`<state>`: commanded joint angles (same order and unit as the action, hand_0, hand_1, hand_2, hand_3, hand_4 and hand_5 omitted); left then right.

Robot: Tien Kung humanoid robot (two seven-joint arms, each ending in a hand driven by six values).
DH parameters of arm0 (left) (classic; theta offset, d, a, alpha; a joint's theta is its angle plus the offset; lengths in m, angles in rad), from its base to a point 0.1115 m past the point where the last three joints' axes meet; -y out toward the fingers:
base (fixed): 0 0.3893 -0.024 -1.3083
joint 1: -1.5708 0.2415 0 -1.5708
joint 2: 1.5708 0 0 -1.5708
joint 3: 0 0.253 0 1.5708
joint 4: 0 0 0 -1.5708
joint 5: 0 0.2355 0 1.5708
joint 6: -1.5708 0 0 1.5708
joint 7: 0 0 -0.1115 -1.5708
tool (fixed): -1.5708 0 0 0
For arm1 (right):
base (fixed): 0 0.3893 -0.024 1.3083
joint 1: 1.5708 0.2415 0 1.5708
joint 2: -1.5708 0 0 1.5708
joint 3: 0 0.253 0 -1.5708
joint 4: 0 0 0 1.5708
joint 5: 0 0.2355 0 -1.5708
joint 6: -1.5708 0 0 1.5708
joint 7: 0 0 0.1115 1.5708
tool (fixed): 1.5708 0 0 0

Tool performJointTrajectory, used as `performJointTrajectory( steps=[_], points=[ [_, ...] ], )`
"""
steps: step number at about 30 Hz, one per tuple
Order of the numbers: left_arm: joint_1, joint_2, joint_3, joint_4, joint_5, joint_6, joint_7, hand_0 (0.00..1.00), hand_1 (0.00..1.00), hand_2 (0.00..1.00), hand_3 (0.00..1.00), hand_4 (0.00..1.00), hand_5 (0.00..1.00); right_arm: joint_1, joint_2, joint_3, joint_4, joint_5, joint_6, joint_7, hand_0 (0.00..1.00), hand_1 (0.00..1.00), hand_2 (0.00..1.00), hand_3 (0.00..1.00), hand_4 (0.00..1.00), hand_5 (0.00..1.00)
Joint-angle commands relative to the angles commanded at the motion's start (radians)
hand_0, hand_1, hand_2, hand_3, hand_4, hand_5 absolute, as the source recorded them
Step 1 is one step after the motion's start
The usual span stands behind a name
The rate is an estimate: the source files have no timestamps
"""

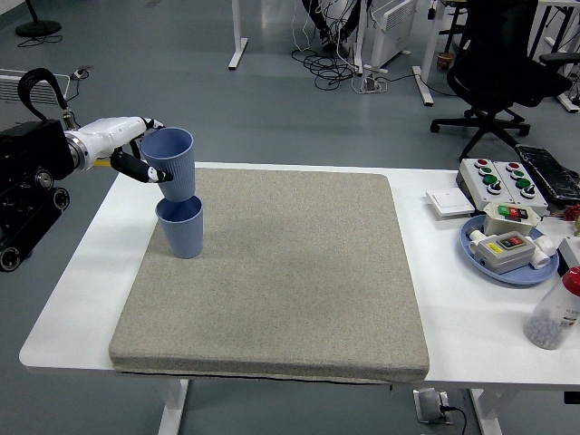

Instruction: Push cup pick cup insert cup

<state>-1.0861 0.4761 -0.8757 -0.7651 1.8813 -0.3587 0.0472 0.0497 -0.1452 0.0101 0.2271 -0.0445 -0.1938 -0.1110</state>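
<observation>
Two blue ribbed cups are at the left of the grey mat [272, 272]. The lower cup [182, 231] stands upright on the mat. The upper cup [172, 161] is held upright by my left hand [140, 154], its base just above the mouth of the lower cup. My left hand's black fingers wrap the upper cup from the left side, shut on it. The left arm comes in from the picture's left edge. My right arm is out of view.
At the right on the white table [82, 299] are a blue plate [507, 263] holding button boxes, a larger button box [494, 179], a white switch plate [449, 201] and a bottle with a red cap [555, 313]. An office chair [498, 63] stands behind.
</observation>
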Motion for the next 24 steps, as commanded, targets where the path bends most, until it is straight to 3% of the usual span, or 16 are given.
performJointTrajectory(
  steps=[24],
  points=[
    [0.026, -0.014, 0.015, 0.049, 0.008, 0.006, -0.003, 0.361, 0.568, 0.554, 0.745, 0.714, 0.372, 0.007, -0.004, 0.004, -0.001, -0.002, 0.001, 0.001, 0.7, 0.602, 0.64, 0.581, 0.128, 0.469]
  ],
)
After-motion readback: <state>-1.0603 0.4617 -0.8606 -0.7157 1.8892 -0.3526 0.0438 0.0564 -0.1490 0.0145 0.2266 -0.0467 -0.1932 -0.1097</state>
